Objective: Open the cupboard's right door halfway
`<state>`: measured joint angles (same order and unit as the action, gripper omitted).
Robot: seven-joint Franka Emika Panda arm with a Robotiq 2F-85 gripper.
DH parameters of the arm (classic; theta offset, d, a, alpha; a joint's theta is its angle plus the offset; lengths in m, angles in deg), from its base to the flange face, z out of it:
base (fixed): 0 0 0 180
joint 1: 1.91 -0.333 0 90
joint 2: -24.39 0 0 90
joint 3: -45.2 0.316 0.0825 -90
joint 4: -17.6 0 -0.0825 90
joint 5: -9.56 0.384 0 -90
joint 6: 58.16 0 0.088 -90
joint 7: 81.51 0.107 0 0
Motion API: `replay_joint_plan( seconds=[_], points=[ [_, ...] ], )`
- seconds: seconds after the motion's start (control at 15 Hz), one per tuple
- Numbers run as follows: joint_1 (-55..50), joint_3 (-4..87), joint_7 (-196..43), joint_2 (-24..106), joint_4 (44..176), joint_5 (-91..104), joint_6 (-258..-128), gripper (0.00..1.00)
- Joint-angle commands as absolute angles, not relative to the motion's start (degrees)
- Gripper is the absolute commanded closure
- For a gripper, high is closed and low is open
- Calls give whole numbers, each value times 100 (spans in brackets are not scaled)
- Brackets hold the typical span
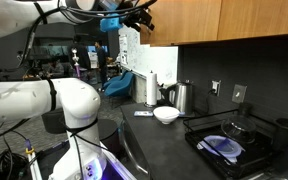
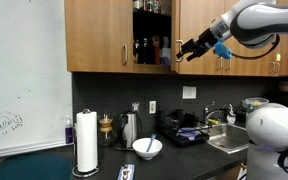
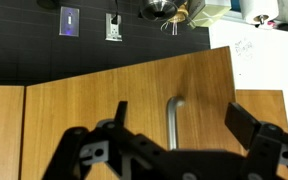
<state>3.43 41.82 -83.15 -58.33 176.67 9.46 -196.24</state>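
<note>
1 brown wooden cupboard (image 2: 99, 35), partly open

White, rounded arm (image 2: 252, 18); black fingers (image 3: 242, 118); blue wrist piece (image 2: 221, 45).

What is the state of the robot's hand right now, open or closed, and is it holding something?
Hand: open, fingers apart, holding nothing. The door handle shows between them in the wrist view.

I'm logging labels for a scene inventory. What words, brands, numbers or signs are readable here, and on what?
No text is legible.
Handwriting on the whiteboard: too blurred to read, in the wrist view too.
Small blue-and-white item: any print is too small to read.
</note>
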Motion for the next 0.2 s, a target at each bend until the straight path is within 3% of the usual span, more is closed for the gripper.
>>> replay_joint_plan(
  seconds=[0.0, 0.13],
  points=[
    [316, 4167, -8285, -5822, 17650, 905, -19613, 0],
    [316, 4167, -8285, -5822, 17650, 905, -19613, 0]
  ],
)
